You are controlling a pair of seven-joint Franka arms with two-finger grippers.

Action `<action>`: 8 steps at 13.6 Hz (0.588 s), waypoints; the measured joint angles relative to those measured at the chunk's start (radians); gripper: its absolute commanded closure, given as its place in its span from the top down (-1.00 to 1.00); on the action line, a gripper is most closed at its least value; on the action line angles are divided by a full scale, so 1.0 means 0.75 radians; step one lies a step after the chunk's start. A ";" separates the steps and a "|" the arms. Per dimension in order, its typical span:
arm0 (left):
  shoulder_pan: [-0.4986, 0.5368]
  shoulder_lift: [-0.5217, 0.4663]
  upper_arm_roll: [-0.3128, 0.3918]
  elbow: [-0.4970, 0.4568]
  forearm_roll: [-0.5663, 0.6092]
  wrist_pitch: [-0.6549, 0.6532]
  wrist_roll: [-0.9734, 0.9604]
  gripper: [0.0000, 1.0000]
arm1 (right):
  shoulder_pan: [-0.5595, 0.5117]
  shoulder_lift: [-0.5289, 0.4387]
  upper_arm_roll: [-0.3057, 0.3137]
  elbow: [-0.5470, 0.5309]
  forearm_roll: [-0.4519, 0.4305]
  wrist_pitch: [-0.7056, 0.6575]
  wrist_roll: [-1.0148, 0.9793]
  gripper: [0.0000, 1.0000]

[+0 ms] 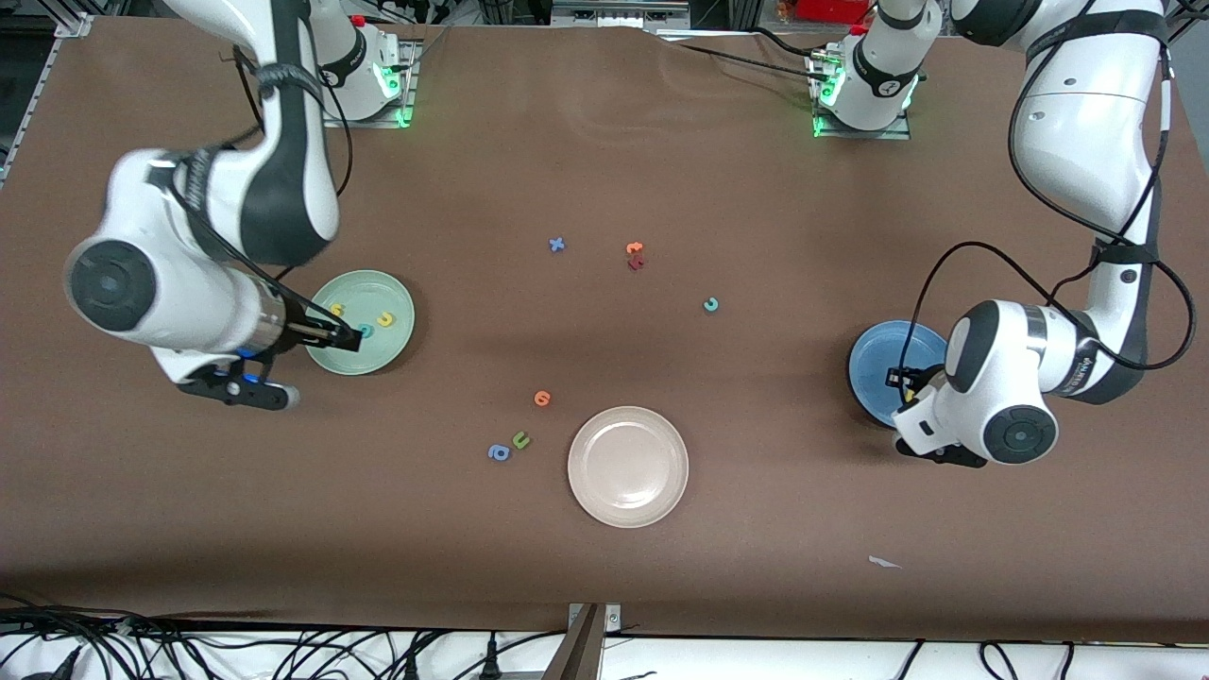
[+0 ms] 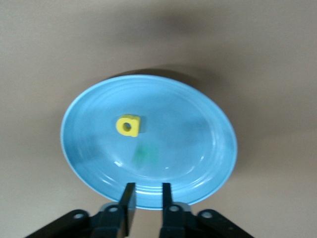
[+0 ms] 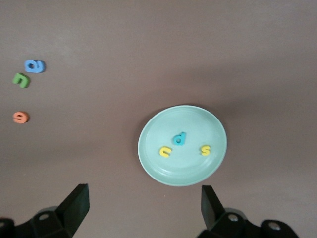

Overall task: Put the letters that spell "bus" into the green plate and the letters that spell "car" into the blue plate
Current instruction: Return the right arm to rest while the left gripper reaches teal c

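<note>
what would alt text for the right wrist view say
A pale green plate on a brown table holds three small foam letters: a teal d, a yellow-orange u and a yellow s. The right gripper hangs above it, fingers wide open. Off on the table lie blue, green and orange letters.

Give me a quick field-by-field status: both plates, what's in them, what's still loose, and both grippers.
green plate: holds the teal d, yellow-orange u and yellow s
blue plate: holds the yellow a; a blurred teal-green smear lies beside it, unclear
teal c: loose on the table, toward the left arm's end
left gripper: over the blue plate's rim, fingers slightly apart, holding nothing
right gripper: over the table beside the green plate, open
beige plate: nothing in it
</note>
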 measured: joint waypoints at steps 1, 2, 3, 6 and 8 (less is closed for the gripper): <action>0.013 -0.001 0.000 0.001 0.000 0.000 0.003 1.00 | -0.001 -0.023 -0.036 0.048 0.000 -0.057 -0.005 1.00; 0.023 -0.006 -0.002 0.000 0.000 0.000 0.003 1.00 | -0.002 -0.048 -0.063 0.088 0.000 -0.110 -0.018 1.00; 0.026 -0.019 -0.005 -0.004 0.000 -0.001 0.003 1.00 | -0.002 -0.075 -0.075 0.118 -0.008 -0.153 -0.029 1.00; 0.020 -0.137 -0.020 -0.124 -0.157 0.062 -0.054 1.00 | -0.020 -0.162 -0.023 0.144 -0.142 -0.215 -0.035 1.00; -0.014 -0.273 -0.033 -0.386 -0.265 0.367 -0.096 1.00 | -0.163 -0.237 0.215 0.140 -0.298 -0.238 -0.034 1.00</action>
